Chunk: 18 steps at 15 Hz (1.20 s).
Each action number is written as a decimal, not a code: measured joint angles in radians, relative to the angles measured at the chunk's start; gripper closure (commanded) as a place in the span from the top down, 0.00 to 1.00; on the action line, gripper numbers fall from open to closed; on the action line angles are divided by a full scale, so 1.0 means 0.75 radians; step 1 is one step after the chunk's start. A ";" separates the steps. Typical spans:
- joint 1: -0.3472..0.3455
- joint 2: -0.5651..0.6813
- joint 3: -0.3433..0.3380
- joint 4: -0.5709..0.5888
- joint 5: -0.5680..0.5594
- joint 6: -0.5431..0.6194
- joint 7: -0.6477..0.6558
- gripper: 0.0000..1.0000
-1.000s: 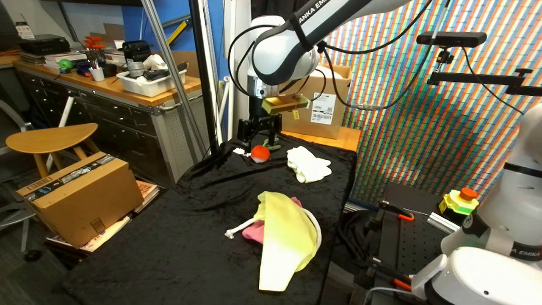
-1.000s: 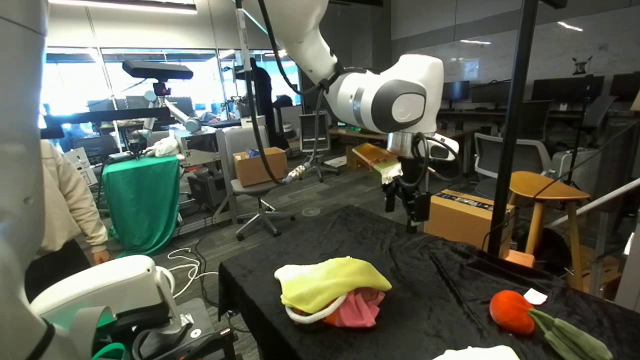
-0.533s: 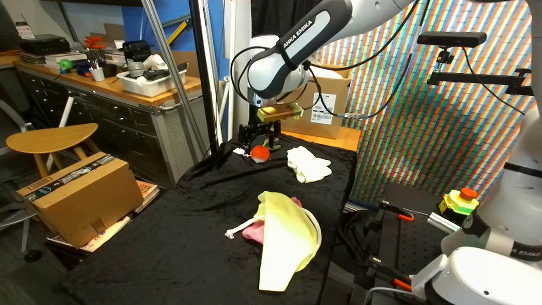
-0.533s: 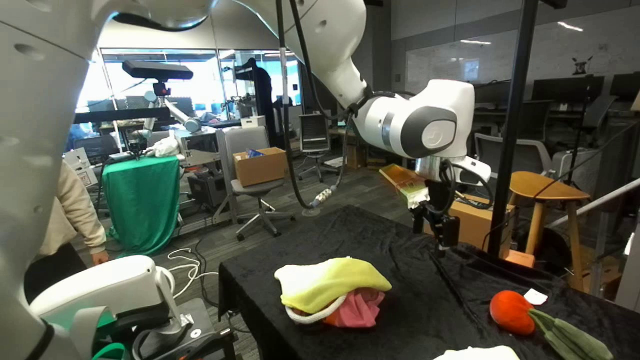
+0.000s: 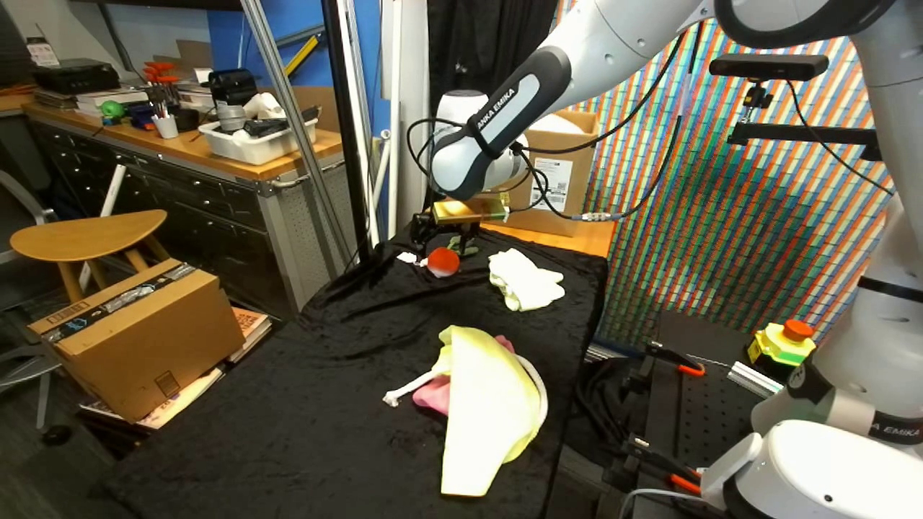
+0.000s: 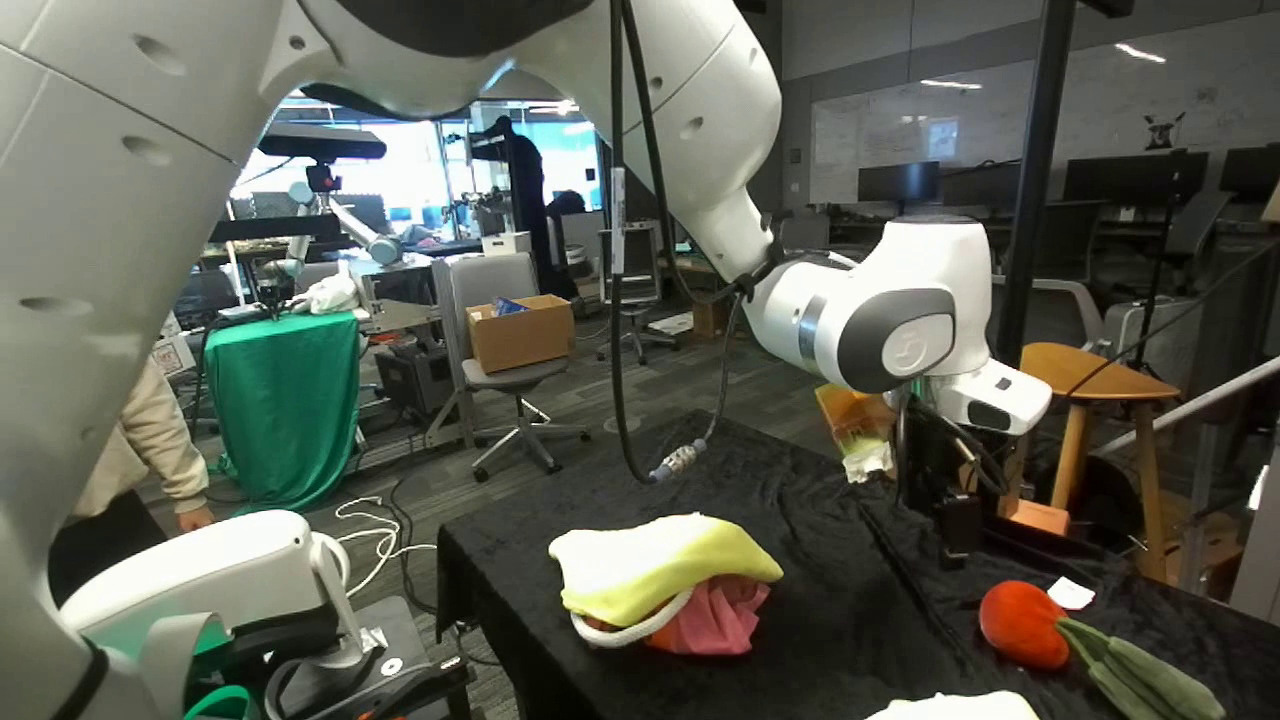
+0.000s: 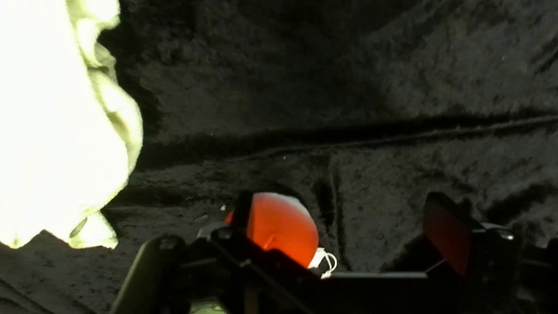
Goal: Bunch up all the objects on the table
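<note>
A red-orange stuffed vegetable [image 5: 443,262] with a long green stalk [image 6: 1140,665] and a white tag [image 6: 1072,593] lies on the black-covered table. A white cloth [image 5: 526,281] lies beside it; it shows large in the wrist view [image 7: 56,122]. A yellow cloth [image 6: 660,565] is draped over a pink cloth [image 6: 710,620] and a white rope [image 5: 533,382]. My gripper [image 7: 342,218] is wide open with nothing held. In the wrist view its left finger overlaps the red vegetable [image 7: 283,226]; I cannot tell if they touch. The stalk is mostly hidden there.
The black table cover [image 5: 324,432] has ridged folds. A black upright pole [image 6: 1020,250] stands past the table's edge. A cardboard box [image 5: 144,339] and a wooden stool [image 5: 86,234] are on the floor beside it. Another cardboard box [image 5: 577,184] stands behind the table.
My gripper has come down towards the table, and in an exterior view it has moved right, nearer the red vegetable. The objects on the table have not moved.
</note>
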 measured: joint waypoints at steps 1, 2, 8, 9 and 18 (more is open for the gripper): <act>0.009 0.017 -0.017 0.000 0.000 0.048 0.046 1.00; 0.023 0.034 -0.036 0.000 0.000 0.089 0.090 1.00; 0.153 0.130 -0.169 0.014 -0.023 0.182 0.321 1.00; 0.169 0.141 -0.189 0.020 -0.037 0.182 0.356 1.00; 0.200 0.232 -0.253 0.101 -0.080 0.165 0.549 1.00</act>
